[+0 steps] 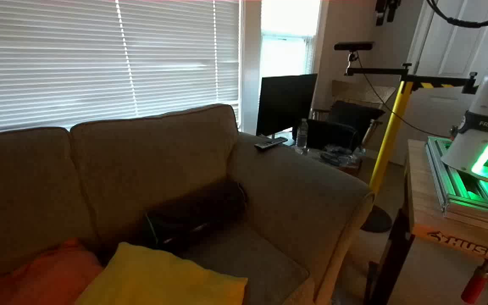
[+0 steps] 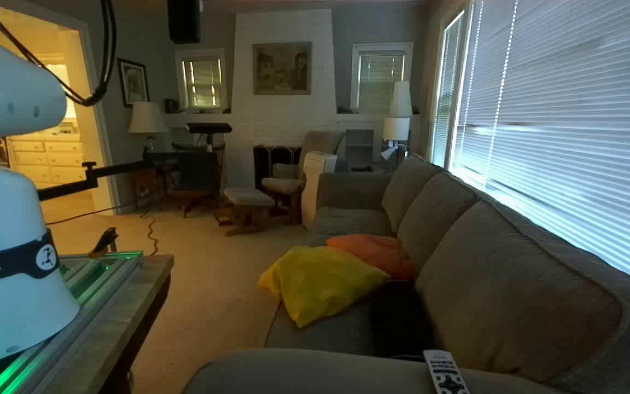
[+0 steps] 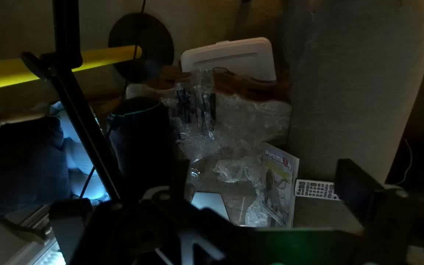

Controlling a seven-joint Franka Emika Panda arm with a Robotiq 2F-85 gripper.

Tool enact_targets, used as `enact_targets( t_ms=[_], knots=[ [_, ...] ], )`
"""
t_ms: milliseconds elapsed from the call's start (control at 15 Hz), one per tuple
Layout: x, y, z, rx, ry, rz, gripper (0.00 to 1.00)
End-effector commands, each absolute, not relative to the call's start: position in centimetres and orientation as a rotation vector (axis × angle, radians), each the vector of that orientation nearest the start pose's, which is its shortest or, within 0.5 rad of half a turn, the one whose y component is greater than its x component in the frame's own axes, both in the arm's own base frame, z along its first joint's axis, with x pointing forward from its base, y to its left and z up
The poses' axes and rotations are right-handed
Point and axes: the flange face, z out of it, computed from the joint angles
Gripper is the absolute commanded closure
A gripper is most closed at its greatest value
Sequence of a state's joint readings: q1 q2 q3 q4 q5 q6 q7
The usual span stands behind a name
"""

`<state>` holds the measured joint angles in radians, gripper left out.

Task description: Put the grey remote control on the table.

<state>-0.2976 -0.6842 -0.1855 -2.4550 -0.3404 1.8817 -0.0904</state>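
Observation:
The grey remote control (image 1: 270, 143) lies flat on top of the sofa arm (image 1: 299, 169). It shows a light face with dark buttons in an exterior view (image 2: 446, 373), cut by the bottom edge. In the wrist view the remote (image 3: 315, 189) lies beyond my right finger, which hides one end. My gripper (image 3: 264, 167) is open, with nothing between its fingers. In an exterior view black fingers (image 1: 387, 12) hang at the top edge, well above the remote. The table (image 3: 212, 184) beside the sofa arm carries clear plastic wrap (image 3: 237, 169).
A thin book (image 3: 278, 180) stands between table and sofa arm. A bottle (image 1: 302, 133) and a black monitor (image 1: 287, 103) stand by the sofa arm. A yellow stand (image 1: 392, 127) with a black camera bar rises nearby. Yellow (image 2: 326, 279) and orange (image 2: 372, 253) cushions lie on the sofa.

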Motion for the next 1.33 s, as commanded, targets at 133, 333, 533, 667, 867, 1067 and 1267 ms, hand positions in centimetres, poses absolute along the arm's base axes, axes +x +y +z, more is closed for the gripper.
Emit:
enact_targets(
  t_ms=[133,333,533,667,867,1067,1267],
  knots=[
    [30.4,-19.8,53.6,-3.342,0.454,-0.077,0.00],
    [30.4,-19.8,53.6,-3.342,0.454,-0.077,0.00],
    [30.4,-19.8,53.6,-3.342,0.455,-0.077,0.00],
    [30.6,-19.8,53.5,-3.336,0.466,-0.069,0.00],
    [32.3,-19.4,52.9,-3.239,0.752,0.033,0.00],
    [35.1,-18.8,51.8,-3.140,0.975,0.080,0.00],
    [38.3,-19.1,51.0,-3.020,1.184,0.109,0.00]
  ],
)
